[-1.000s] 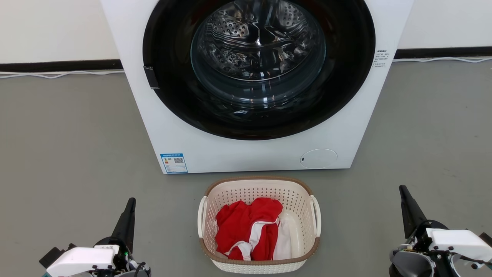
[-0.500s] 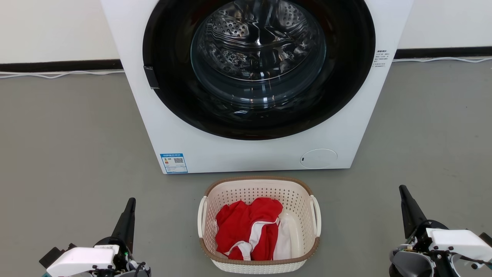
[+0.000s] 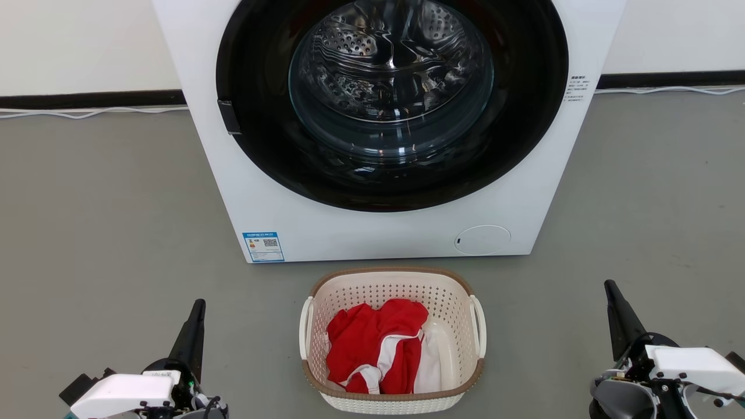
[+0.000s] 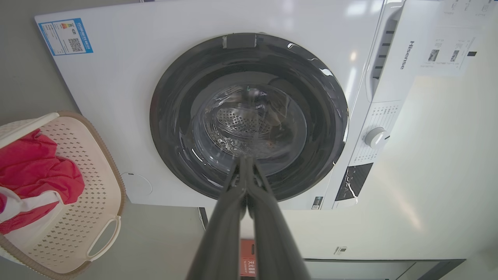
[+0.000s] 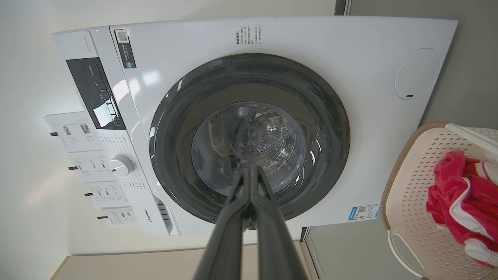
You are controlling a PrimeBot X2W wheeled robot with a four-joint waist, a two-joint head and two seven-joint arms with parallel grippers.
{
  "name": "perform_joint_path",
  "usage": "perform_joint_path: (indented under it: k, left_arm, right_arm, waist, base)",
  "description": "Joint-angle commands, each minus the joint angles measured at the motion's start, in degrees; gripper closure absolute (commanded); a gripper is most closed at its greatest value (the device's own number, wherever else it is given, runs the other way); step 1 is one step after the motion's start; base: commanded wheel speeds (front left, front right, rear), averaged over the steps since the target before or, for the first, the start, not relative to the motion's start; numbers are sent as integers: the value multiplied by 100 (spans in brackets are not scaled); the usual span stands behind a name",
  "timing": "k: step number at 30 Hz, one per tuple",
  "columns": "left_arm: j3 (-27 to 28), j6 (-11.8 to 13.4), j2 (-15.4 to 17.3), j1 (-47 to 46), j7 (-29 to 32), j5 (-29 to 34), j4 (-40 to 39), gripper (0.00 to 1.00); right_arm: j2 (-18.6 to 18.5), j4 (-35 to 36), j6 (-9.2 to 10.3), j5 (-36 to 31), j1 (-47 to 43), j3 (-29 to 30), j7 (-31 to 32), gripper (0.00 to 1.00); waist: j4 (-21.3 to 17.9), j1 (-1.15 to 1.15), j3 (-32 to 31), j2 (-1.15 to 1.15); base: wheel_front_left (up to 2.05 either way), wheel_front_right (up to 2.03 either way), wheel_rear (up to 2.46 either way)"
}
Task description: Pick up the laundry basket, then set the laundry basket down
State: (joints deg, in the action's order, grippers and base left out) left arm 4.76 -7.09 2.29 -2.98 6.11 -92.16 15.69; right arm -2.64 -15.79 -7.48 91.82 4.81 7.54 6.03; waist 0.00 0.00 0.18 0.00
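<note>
Laundry basket [image 3: 391,290] stood on grey floor [image 3: 105,221], just before washing machine [image 3: 349,233] with door closed, red-and-white garments [image 3: 372,343] inside. Left hand [image 3: 198,311] and right hand [image 3: 611,291] flanked it, well apart, each pinched together.

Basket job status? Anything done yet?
Nothing done: the basket sits on the floor before the washer, red clothes inside. In hand: nothing; left hand and right hand flank it, shut, apart from it. Left: grasp, lift, set down.

Inside the laundry basket [image 3: 390,291], clothes [image 3: 372,343] hide its bottom; the blue label [image 3: 263,246] is illegible.
</note>
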Motion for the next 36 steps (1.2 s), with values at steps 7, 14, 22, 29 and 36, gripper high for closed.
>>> perform_joint_path:
  k: [7, 14, 22, 29, 36]
  left_arm:
    - [-3, 2, -14, 31, -13, 1, 73, 0]
    - [-73, 0, -10, 51, -131, 34, 62, 0]
    - [-129, 10, -5, 63, -283, 303, 87, 0]
    - [-164, 35, -1, 61, -400, 700, 99, 0]
    - [-198, 58, 3, 62, -518, 1247, 90, 0]
  right_arm:
    - [5, -68, 0, -3, -18, -10, -4, 0]
    - [4, 7, 0, -66, -58, -75, -123, 0]
    - [-1, 72, 0, -551, -94, -144, -274, 0]
    - [-2, 131, 0, -1171, -103, -196, -391, 0]
    - [-8, 184, 0, -1852, -113, -254, -509, 0]
  waist:
    - [0, 0, 0, 0]
    - [-3, 12, -14, 0]
    - [-6, 0, 0, 0]
    - [-12, 0, 5, 0]
    - [-19, 0, 9, 0]
  base:
    - [0, 0, 0]
    - [0, 0, 0]
    - [0, 0, 0]
    - [0, 0, 0]
    - [0, 0, 0]
